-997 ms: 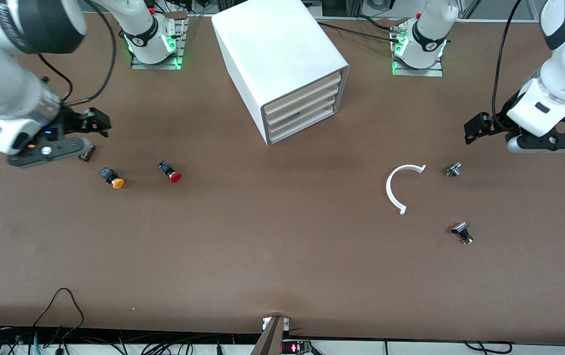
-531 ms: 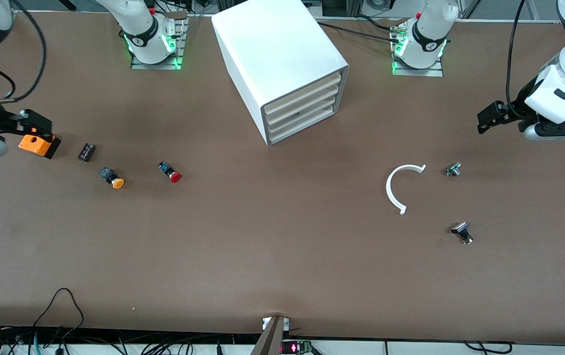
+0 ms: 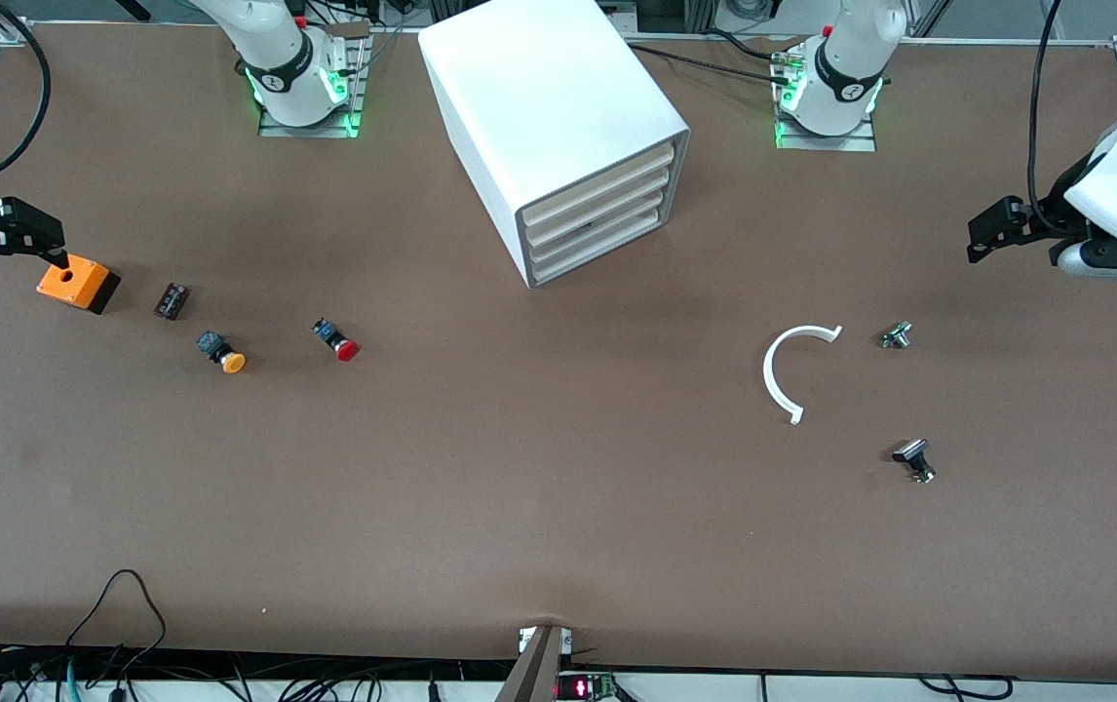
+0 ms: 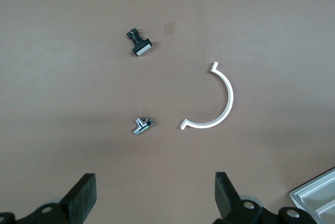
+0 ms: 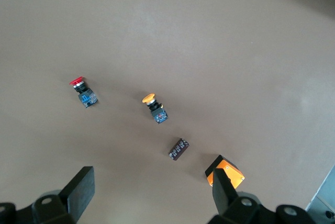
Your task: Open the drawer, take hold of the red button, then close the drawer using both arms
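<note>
Cabinet [image 3: 558,127] with all drawers shut, drawer [image 3: 597,210] among them. Button [image 3: 337,340] lies on desk [image 3: 519,487] beside orange-capped button [image 3: 222,353]. Right gripper [image 3: 27,234] over orange box [image 3: 78,283], fingers spread, empty. Left gripper [image 3: 1002,229] over left arm's desk end, fingers spread, empty.

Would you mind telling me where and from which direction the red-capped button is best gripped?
Probably by its short black-and-blue body, coming straight down from above. The button lies on its side on the table, red cap pointing toward the front camera, with open space around it. Set the jaws across the body's width, just clear of the wider round cap.
</note>
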`<control>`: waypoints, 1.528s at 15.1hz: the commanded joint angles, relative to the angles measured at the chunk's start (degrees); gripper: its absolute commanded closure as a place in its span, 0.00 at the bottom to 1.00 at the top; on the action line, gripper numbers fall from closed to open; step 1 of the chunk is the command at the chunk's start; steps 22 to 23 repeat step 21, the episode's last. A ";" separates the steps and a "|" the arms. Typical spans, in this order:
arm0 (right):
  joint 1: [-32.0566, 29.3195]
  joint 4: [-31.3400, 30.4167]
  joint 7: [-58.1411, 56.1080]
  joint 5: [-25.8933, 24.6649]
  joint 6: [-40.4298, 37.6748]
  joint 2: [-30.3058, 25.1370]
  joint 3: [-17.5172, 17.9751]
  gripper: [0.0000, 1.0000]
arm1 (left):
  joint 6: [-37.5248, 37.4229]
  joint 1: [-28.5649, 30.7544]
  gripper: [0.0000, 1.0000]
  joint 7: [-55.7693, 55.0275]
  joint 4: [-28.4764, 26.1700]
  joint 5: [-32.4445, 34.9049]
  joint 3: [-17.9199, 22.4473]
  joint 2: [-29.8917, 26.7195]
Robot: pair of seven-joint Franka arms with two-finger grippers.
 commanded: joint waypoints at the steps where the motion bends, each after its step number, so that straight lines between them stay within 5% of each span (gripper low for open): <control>1: -0.22 -0.01 -1.21 4.06 -0.35 -0.57 -1.28 0.00 | -0.98 0.77 0.00 1.16 3.01 1.17 -0.30 1.12; 8: -0.04 -2.02 0.45 4.96 -1.67 -3.46 -4.46 0.00 | -2.47 1.55 0.00 1.16 3.28 1.17 -0.30 1.29; 12: 0.40 -14.14 2.04 2.94 4.65 -11.98 -3.06 0.00 | -2.39 1.56 0.00 1.24 3.37 1.17 -0.47 1.56; 23: 0.57 -12.49 3.29 3.55 4.40 -11.64 -3.05 0.00 | -2.13 1.56 0.00 1.33 3.37 1.17 -0.83 1.56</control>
